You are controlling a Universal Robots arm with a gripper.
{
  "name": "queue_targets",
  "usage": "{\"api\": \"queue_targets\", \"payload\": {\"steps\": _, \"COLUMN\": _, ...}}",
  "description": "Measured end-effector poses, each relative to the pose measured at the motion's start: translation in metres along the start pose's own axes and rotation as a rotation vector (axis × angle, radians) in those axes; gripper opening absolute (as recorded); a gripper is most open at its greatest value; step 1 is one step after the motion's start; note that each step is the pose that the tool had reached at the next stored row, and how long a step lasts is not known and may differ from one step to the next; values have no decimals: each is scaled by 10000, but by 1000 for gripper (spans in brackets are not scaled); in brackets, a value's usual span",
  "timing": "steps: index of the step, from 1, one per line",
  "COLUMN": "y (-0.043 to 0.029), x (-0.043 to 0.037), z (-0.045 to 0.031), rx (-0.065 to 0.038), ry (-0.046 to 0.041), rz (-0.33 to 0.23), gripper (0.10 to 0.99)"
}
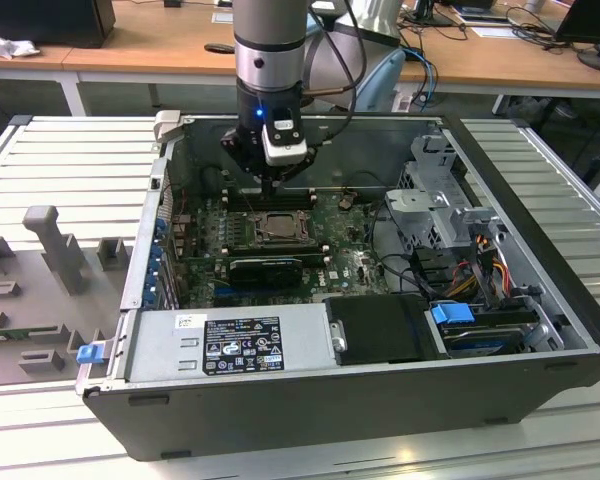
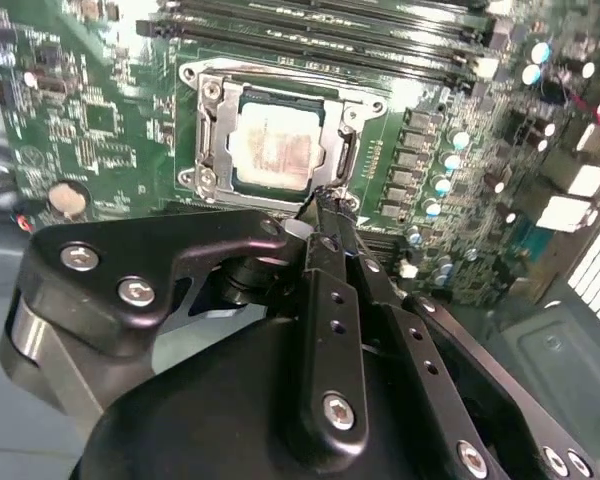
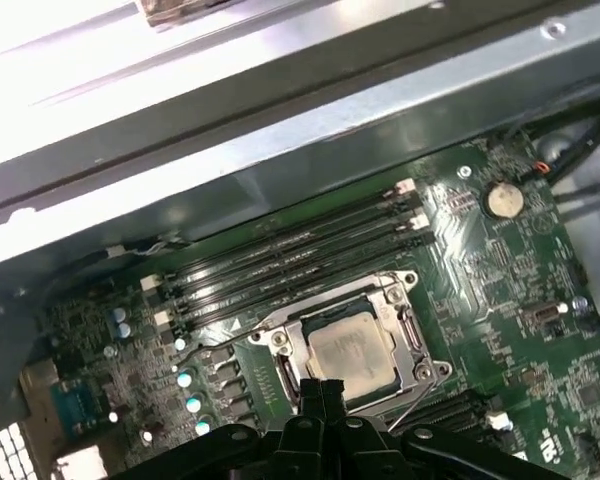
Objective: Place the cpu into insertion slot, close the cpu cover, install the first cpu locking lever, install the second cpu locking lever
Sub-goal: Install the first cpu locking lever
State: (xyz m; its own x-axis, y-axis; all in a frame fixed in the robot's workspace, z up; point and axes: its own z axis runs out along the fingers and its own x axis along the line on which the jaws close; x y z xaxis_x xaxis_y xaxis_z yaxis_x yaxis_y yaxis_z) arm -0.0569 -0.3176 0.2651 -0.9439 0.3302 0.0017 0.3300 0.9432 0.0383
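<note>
The cpu (image 2: 272, 152) (image 3: 352, 350) lies flat in the insertion slot (image 2: 280, 101) on the green board, its pale metal face up. The cpu cover (image 2: 210, 130) (image 3: 280, 362), a metal frame, lies down around it. My gripper (image 2: 325, 205) (image 3: 322, 388) is shut with nothing between its fingers. Its tips hover just beside one corner of the socket. A thin wire lever (image 3: 408, 403) runs along the socket's edge close to the tips. In the exterior view the gripper (image 1: 268, 188) hangs over the cpu (image 1: 277, 227) inside the open computer case.
Long black memory slots (image 3: 290, 255) run beside the socket. A black graphics card (image 1: 267, 268) sits nearer the exterior camera. The power supply (image 1: 230, 345), a drive cage (image 1: 440, 200) and loose cables (image 1: 480, 250) crowd the case. A coin battery (image 3: 503, 198) is on the board.
</note>
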Motion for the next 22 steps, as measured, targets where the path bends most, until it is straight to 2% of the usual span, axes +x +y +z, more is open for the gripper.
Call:
{"api": "queue_targets", "payload": {"steps": 1, "y": 0, "x": 0, "z": 1, "rx": -1, "ry": 7, "rz": -185, "gripper": 106}}
{"api": "queue_targets", "payload": {"steps": 4, "y": 0, "x": 0, "z": 3, "rx": 4, "ry": 43, "rz": -1239, "gripper": 106}}
{"api": "queue_targets", "payload": {"steps": 6, "y": -9, "x": 24, "z": 5, "rx": -2, "ry": 33, "rz": -1327, "gripper": 106}}
{"api": "queue_targets", "payload": {"steps": 9, "y": -39, "x": 111, "z": 7, "rx": -20, "ry": -26, "rz": -1374, "gripper": 106}}
{"api": "queue_targets", "payload": {"steps": 12, "y": -39, "x": 111, "z": 12, "rx": -20, "ry": 0, "rz": -2083, "gripper": 106}}
{"api": "queue_targets", "payload": {"steps": 14, "y": -40, "x": 111, "z": 25, "rx": -25, "ry": 30, "rz": -2945, "gripper": 106}}
{"api": "queue_targets", "payload": {"steps": 16, "y": -44, "x": 121, "z": 36, "rx": -25, "ry": 41, "rz": -3252, "gripper": 106}}
{"api": "queue_targets", "payload": {"steps": 18, "y": -109, "x": 307, "z": 44, "rx": -57, "ry": -7, "rz": -3260, "gripper": 106}}
{"api": "queue_targets", "payload": {"steps": 19, "y": -130, "x": 368, "z": 46, "rx": -63, "ry": -16, "rz": -3259, "gripper": 106}}
{"api": "queue_targets", "payload": {"steps": 22, "y": -163, "x": 472, "z": 49, "rx": -66, "ry": -29, "rz": -3259, "gripper": 106}}
